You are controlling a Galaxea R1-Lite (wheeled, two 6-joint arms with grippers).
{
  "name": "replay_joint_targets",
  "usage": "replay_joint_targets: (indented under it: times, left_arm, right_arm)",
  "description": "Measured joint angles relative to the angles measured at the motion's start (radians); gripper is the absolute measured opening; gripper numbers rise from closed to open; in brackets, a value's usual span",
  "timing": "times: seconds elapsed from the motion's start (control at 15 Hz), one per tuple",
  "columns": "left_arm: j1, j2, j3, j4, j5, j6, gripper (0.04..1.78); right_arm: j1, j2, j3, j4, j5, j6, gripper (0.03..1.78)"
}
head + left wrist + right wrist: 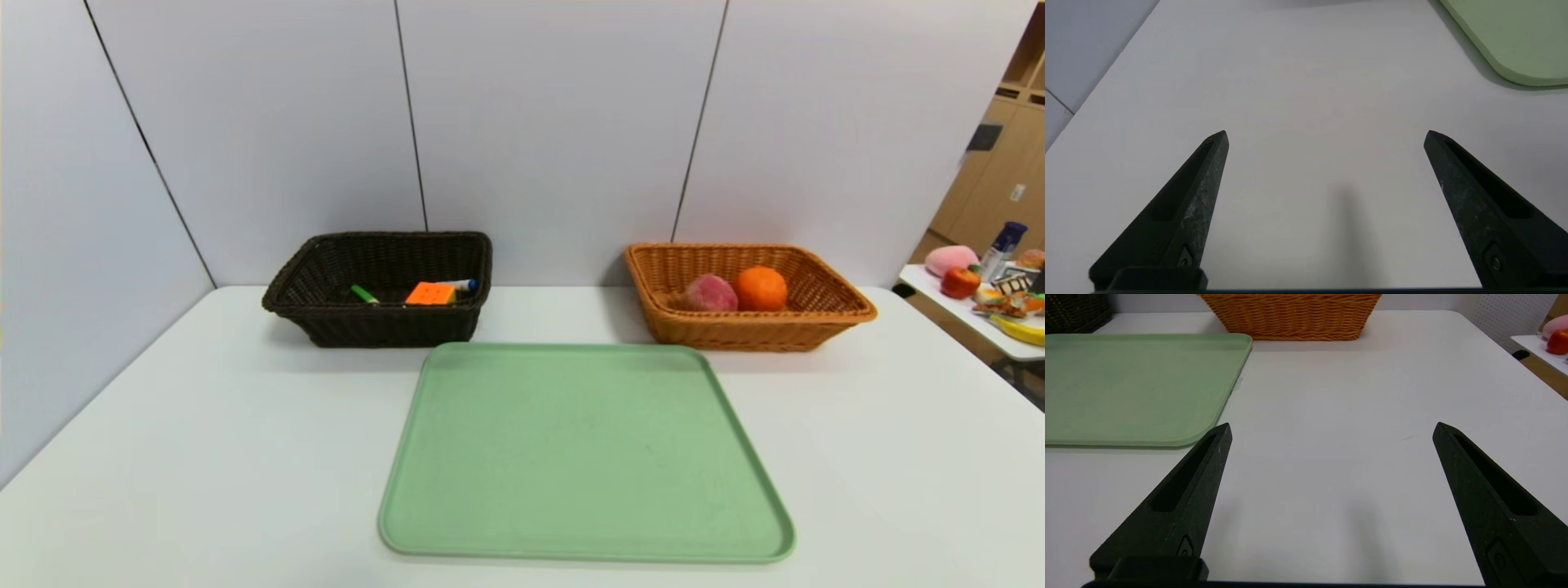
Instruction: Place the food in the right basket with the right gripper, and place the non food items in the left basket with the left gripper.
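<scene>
The dark brown left basket (pixel 326 322) holds a green marker (pixel 364 294), an orange puzzle cube (pixel 430 293) and a blue-tipped pen (pixel 464 285). The orange wicker right basket (pixel 759 331) holds a pink peach (pixel 710 293) and an orange (pixel 760 288); it also shows in the right wrist view (pixel 1290 316). The green tray (pixel 584 453) lies empty before the baskets. My left gripper (pixel 1326 134) is open and empty over bare table left of the tray. My right gripper (pixel 1332 428) is open and empty over bare table right of the tray. Neither shows in the head view.
A side table (pixel 967 314) at the far right carries fruit, a bottle and other items. Grey wall panels (pixel 555 122) stand behind the baskets. The white table (pixel 204 449) extends on both sides of the tray.
</scene>
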Motion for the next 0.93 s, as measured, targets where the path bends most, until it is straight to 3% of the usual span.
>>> replay_joint_targets:
  times: [0.93]
  left_arm:
    - [0.000, 0.000, -0.001, -0.001, 0.021, -0.033, 1.69]
  right_arm:
    - [0.000, 0.000, 0.001, -0.001, -0.001, 0.003, 1.70]
